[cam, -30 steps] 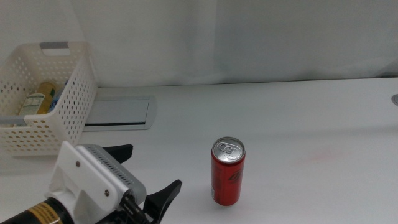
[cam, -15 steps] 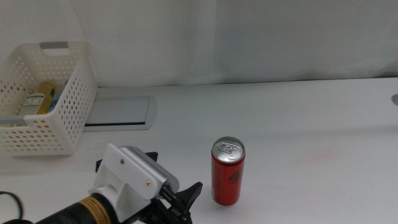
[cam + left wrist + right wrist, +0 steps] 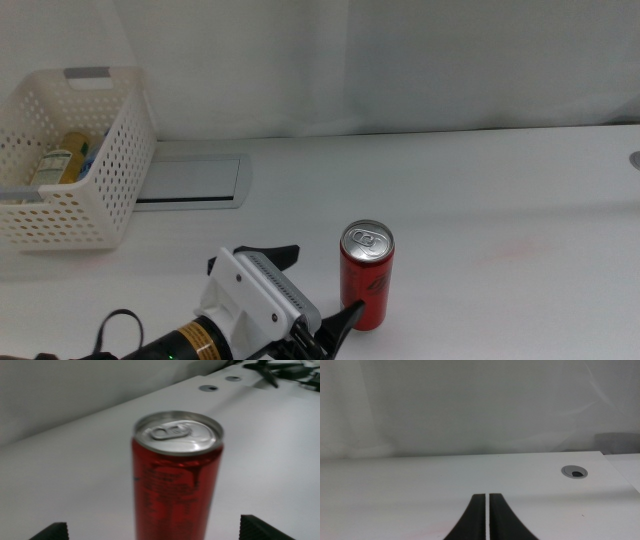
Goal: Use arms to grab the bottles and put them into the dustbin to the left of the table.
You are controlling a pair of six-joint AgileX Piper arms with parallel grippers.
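A red soda can (image 3: 367, 275) stands upright on the white table (image 3: 480, 180), silver top up. My left gripper (image 3: 322, 282) comes in from the lower left with its jaws open, one on each side of the can's near flank, not touching it. The left wrist view shows the can (image 3: 177, 485) close up and centred between the two jaw tips of the left gripper (image 3: 155, 531). The white perforated dustbin (image 3: 115, 150) at the far left holds a yellow juice bottle (image 3: 62, 158). My right gripper (image 3: 487, 510) is shut and empty, high over bare table, outside the middle view.
A grey inset panel (image 3: 190, 180) lies in the tabletop just right of the dustbin. A white curtain hangs behind the table. A round cable hole (image 3: 574, 471) is near the table's far right edge.
My left arm has moved right and forward across the front of the table. Its open jaws have gone from well left of the can to flanking it. The can has not moved.
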